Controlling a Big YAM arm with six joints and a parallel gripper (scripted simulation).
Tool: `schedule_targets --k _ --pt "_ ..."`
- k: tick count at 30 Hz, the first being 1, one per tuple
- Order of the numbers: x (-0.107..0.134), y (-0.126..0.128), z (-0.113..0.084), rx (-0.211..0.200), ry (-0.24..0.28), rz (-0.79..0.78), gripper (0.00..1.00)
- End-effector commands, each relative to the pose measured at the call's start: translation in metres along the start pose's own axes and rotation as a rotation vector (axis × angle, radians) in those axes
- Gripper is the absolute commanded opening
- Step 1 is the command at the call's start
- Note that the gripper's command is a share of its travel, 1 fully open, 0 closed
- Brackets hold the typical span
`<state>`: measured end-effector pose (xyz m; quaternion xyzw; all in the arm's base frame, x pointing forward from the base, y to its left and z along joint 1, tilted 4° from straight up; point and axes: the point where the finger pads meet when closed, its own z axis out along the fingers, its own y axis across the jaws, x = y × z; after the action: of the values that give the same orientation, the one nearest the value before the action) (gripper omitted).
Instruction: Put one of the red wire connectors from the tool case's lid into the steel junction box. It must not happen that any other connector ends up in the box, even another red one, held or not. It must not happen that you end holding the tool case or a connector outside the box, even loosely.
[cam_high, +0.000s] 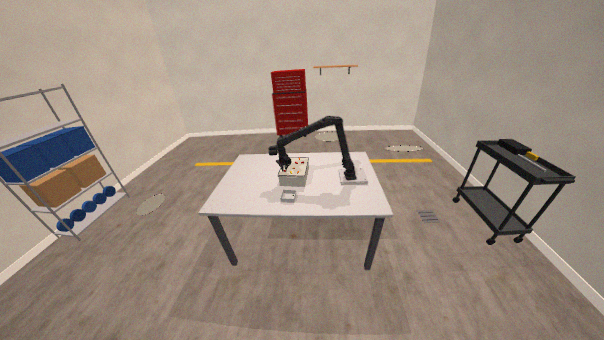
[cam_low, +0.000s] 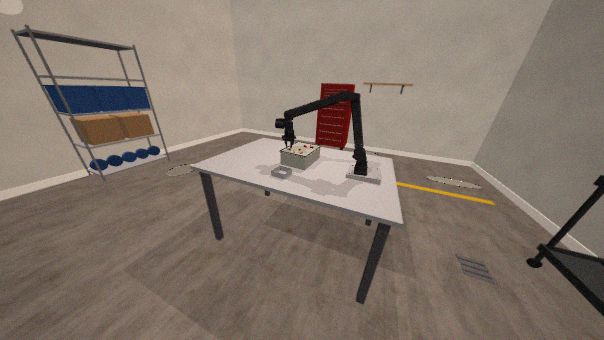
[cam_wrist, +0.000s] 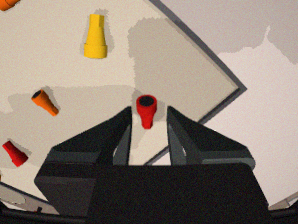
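Note:
The tool case (cam_high: 293, 179) (cam_low: 299, 159) (cam_wrist: 60, 56) stands on the white table (cam_high: 250, 200) (cam_low: 240, 162) with its lid facing up. Several red, orange and yellow wire connectors lie on the lid. In the wrist view a red wire connector (cam_wrist: 147, 111) lies on its side near the lid's corner, in the gap between my fingertips and touching neither finger. My gripper (cam_wrist: 149, 112) (cam_high: 283, 164) (cam_low: 288, 143) is partly open, low over the lid's left side. The small steel junction box (cam_high: 288, 196) (cam_low: 281, 172) sits on the table in front of the case.
On the lid are a yellow connector (cam_wrist: 96, 36), two orange connectors (cam_wrist: 44, 102) and another red one (cam_wrist: 15, 153). The arm's base (cam_high: 352, 177) (cam_low: 363, 175) stands right of the case. A shelf rack (cam_high: 50, 165), a red tool cabinet (cam_high: 289, 102) and a black cart (cam_high: 510, 190) stand away from the table.

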<state>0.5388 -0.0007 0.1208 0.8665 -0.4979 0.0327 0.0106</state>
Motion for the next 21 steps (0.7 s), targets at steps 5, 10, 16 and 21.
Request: schedule_targets --k 5,10,16,21 --pt "0.0032 -0.0014 0.0104 -0.002 -0.002 -0.006 0.10" --pt "0.0032 -0.0011 0.0109 -0.003 -0.003 -0.006 0.10" --pt "0.0032 -0.0010 0.0112 -0.004 -0.003 -0.006 0.10" --pt "0.0031 -0.0010 0.0113 -0.004 -0.003 -0.006 0.10"
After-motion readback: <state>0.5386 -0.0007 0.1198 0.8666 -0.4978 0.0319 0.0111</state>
